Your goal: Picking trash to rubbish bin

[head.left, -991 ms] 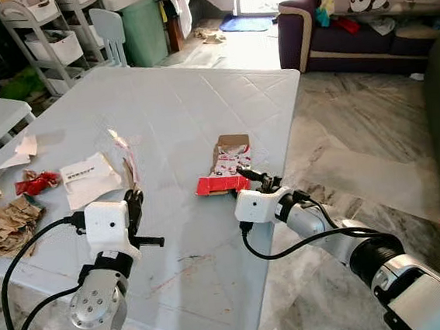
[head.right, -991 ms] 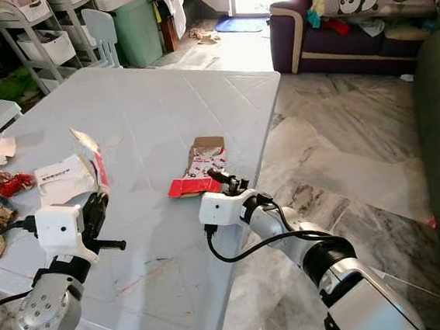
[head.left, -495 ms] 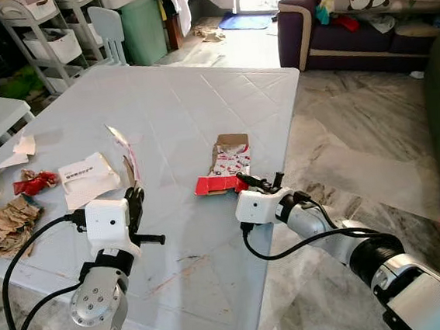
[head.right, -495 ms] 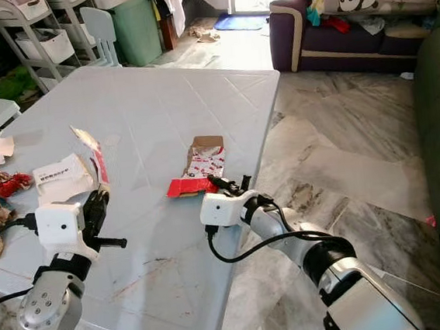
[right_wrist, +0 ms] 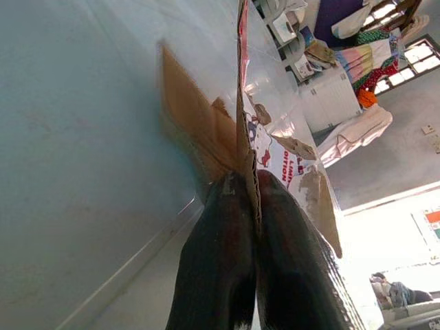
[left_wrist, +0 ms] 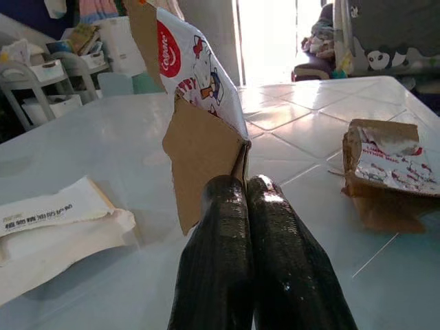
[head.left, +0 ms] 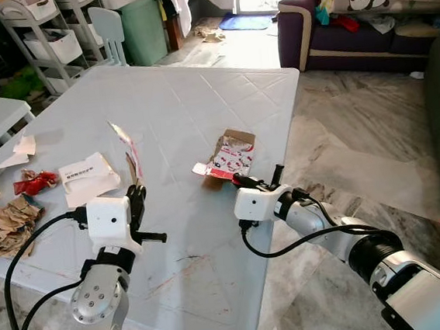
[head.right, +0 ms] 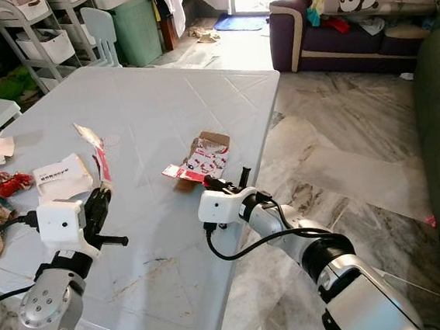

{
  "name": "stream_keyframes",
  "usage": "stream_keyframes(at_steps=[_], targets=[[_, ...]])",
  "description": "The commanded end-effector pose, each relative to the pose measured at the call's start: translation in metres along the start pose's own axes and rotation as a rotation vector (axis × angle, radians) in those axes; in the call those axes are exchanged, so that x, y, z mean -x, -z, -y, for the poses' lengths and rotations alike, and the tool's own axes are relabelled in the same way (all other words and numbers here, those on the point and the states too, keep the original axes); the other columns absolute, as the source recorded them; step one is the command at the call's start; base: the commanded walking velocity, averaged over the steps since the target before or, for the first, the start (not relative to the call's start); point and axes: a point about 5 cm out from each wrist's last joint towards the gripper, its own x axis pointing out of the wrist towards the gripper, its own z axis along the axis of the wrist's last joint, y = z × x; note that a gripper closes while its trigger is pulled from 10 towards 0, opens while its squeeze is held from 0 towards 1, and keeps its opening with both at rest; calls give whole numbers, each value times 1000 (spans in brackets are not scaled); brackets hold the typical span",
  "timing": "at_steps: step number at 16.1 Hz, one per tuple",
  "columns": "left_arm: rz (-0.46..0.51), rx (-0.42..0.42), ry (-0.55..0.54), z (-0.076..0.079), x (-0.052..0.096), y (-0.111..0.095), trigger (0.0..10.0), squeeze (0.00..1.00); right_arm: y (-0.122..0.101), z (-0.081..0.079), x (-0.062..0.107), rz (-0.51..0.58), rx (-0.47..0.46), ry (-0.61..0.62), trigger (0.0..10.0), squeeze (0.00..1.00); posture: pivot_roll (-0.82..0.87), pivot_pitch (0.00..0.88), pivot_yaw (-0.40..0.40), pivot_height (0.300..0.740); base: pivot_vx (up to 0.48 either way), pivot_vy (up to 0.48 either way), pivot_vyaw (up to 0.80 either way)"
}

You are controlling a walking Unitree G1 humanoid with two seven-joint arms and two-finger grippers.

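- Left eye view is showing the torn carton (head.left: 229, 155), red, white and brown, lifting off the pale blue table (head.left: 183, 106) near its right edge; its long axis is running from the gripper away toward the far right, with the far end tilting upward
- The right gripper (head.left: 241, 182) is pinching the carton's near edge, its black fingers (right_wrist: 234, 261) pressing together on the cardboard in the right wrist view
- The strip of packaging (head.left: 128, 152), brown card backed with red and white print, is standing nearly upright above the table's left part, its long axis pointing up and leaning slightly away to the left
- The left gripper (head.left: 135, 195) is clamping the strip's lower end, its fingers (left_wrist: 227, 227) closing tight on it in the left wrist view
- A white envelope (head.left: 87, 178) is lying flat just left of the strip
- Red wrapper (head.left: 36, 182) and brown paper scraps (head.left: 6, 223) are lying further left by the table edge
- A dark sofa (head.left: 355, 31) is standing well beyond the table on the marble floor (head.left: 358, 144)
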Motion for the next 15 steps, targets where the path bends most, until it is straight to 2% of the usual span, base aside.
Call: stream_keyframes(at_steps=[1, 3, 4, 6, 7, 8, 9, 10, 11, 13, 14, 15], targets=[[-8, 4, 5, 1, -1, 2, 0, 0, -1, 3, -1, 10, 7, 3, 0, 0, 87, 26, 55, 740, 0, 0, 0], [-5, 6, 8, 2, -4, 2, 0, 0, -2, 9, 1, 30, -2, 31, 0, 0, 79, 22, 53, 740, 0, 0, 0], [6, 13, 7, 3, -10, 1, 0, 0, -3, 20, 4, 60, -36, 97, 0, 0, 67, 16, 47, 740, 0, 0, 0], [9, 44, 12, 5, -19, 1, 0, 0, -3, 32, 7, 67, -120, 177, 0, 0, 54, 11, 43, 740, 0, 0, 0], [15, 70, 40, 12, -25, 0, 0, 0, -2, 41, 11, 73, -216, 246, 0, 0, 42, 8, 41, 740, 0, 0, 0], [15, 84, 71, 18, -29, 0, 431, 0, -1, 48, 15, 71, -285, 299, 0, 0, 34, 4, 41, 740, 0, 0, 0], [20, 99, 134, 30, -36, -2, 2157, 0, 3, 59, 24, 61, -413, 392, 0, 0, 14, 0, 46, 740, 0, 0, 0], [14, 112, 177, 38, -38, -2, 2824, 0, 5, 65, 30, 59, -496, 447, 0, 0, 10, 0, 47, 740, 0, 0, 0], [17, 117, 213, 45, -40, -2, 4431, 0, 6, 69, 37, 56, -587, 504, 0, 0, 1, 0, 51, 740, 0, 0, 0], [44, 123, 231, 50, -43, -5, 4667, 0, 6, 76, 53, 56, -732, 594, 0, 0, -22, 0, 63, 740, 0, 0, 0], [57, 124, 223, 50, -45, -7, 5412, 0, 5, 77, 59, 60, -751, 616, 0, 0, -30, 0, 66, 740, 0, 0, 0], [57, 124, 223, 50, -45, -7, 5412, 0, 5, 77, 59, 60, -751, 616, 0, 0, -30, 0, 66, 740, 0, 0, 0]])
